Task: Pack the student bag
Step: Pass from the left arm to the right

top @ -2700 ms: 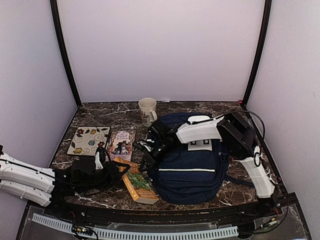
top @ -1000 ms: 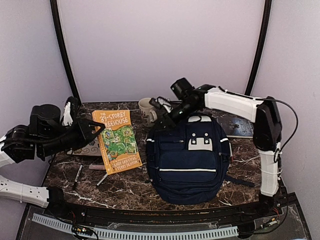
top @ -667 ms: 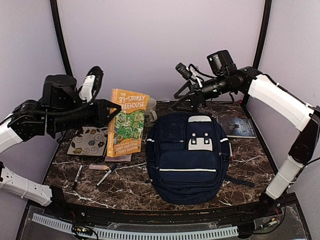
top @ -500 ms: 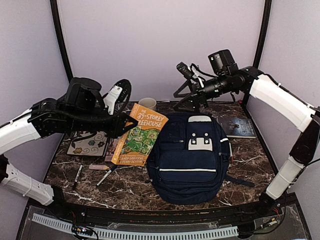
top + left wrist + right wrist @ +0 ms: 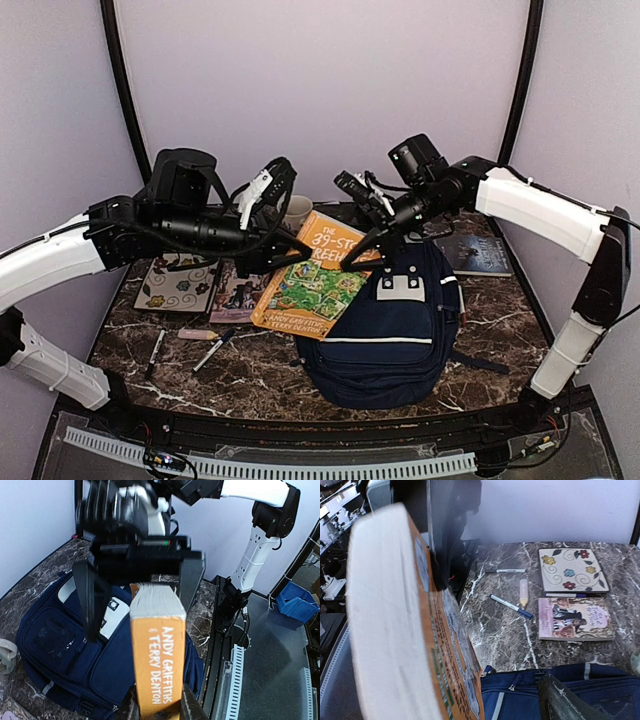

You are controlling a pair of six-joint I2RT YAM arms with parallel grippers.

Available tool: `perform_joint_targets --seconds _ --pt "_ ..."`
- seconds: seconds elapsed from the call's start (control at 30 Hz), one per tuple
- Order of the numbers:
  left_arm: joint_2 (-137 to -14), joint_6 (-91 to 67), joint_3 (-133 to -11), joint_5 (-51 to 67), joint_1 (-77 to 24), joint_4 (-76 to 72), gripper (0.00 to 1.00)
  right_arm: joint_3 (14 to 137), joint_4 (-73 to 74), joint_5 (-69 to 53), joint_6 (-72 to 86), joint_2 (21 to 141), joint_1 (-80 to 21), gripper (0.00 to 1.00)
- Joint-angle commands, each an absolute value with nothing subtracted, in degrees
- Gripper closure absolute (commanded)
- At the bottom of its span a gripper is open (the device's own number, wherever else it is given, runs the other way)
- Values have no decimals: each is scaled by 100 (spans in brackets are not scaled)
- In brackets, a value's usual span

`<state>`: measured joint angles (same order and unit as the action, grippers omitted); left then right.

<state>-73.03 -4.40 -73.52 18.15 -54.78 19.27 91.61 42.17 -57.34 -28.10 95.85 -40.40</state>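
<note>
The student bag [image 5: 385, 330] lies flat on the marble table, navy with a white front patch; it also shows in the left wrist view [image 5: 55, 645] and the right wrist view [image 5: 580, 690]. My left gripper [image 5: 268, 252] [image 5: 159, 711] is shut on the spine end of an orange book [image 5: 315, 285] [image 5: 157, 655] and holds it tilted over the bag's left side. My right gripper [image 5: 352, 232] is open, its two black fingers [image 5: 190, 580] on either side of the book's far end. In the right wrist view the book [image 5: 395, 630] fills the left and hides one finger; the other finger [image 5: 565, 700] shows.
A floral notebook [image 5: 178, 282] [image 5: 572, 570] and a pink book [image 5: 235, 290] [image 5: 575, 618] lie at left. Markers [image 5: 213, 352] [image 5: 511, 606] and a pale stick [image 5: 197, 333] lie near the front left. A mug [image 5: 297, 208] stands at the back. A dark book [image 5: 485, 255] lies right of the bag.
My left arm has carried the orange book rightward and tilted it over the bag. My right gripper has dropped from above the bag to the book's far end.
</note>
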Motion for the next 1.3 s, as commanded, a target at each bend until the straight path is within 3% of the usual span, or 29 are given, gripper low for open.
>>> perform_joint_targets --seconds 0.0,0.07,0.17,0.37,0.4,0.47,0.5,0.57,0.63,0.73,0.87,0.93,1.0,1.1,1.27 --pt "-7055 -213 -7185 2274 -5354 1006 100 8971 4577 -6101 -3376 9627 -4154 21" --pt "-7049 -195 -7135 2298 -5306 981 100 8929 4725 -6134 -3504 9589 -4157 31" --pt "-7103 -170 -7093 2329 -5225 995 100 8911 4848 -6227 -3553 9447 -4113 60" --pt "-7235 -139 -6935 2344 -5089 885 100 8676 4651 -6362 -3214 9171 -4002 92" --pt "-7272 -134 -6886 2273 -5069 838 94 8613 4609 -6349 -3180 9170 -3993 96" --pt "-7393 -158 -6781 2075 -5050 797 53 8602 4623 -6330 -3177 9173 -3978 100" --pt "-7499 -177 -6756 2100 -5038 796 41 8642 4693 -6322 -3228 9175 -3961 100" --pt "-7784 -176 -6801 2346 -5023 891 33 8774 4877 -6279 -3364 9197 -3940 100" --pt "-8124 -184 -6925 2653 -5021 1025 33 8919 5042 -6178 -3468 9268 -3929 100" --pt "-8533 -195 -7105 3252 -5023 1167 43 9052 5142 -6017 -3448 9338 -3897 100" --pt "-8733 -281 -7204 3619 -5019 1046 82 9087 5051 -5941 -3175 9419 -3810 100" --pt "-8650 -411 -7099 3578 -5019 767 94 8966 4900 -6013 -2981 9419 -3677 94" --pt "-8535 -607 -6950 3480 -5010 400 99 8685 4547 -6197 -2637 9336 -3420 77" --pt "-8362 -1091 -6808 3201 -4983 -241 100 7795 3087 -6525 -1291 8991 -2934 44" --pt "-8314 -2234 -6887 2576 -4892 -1028 100 6656 1066 -6716 484 8326 -2524 15"
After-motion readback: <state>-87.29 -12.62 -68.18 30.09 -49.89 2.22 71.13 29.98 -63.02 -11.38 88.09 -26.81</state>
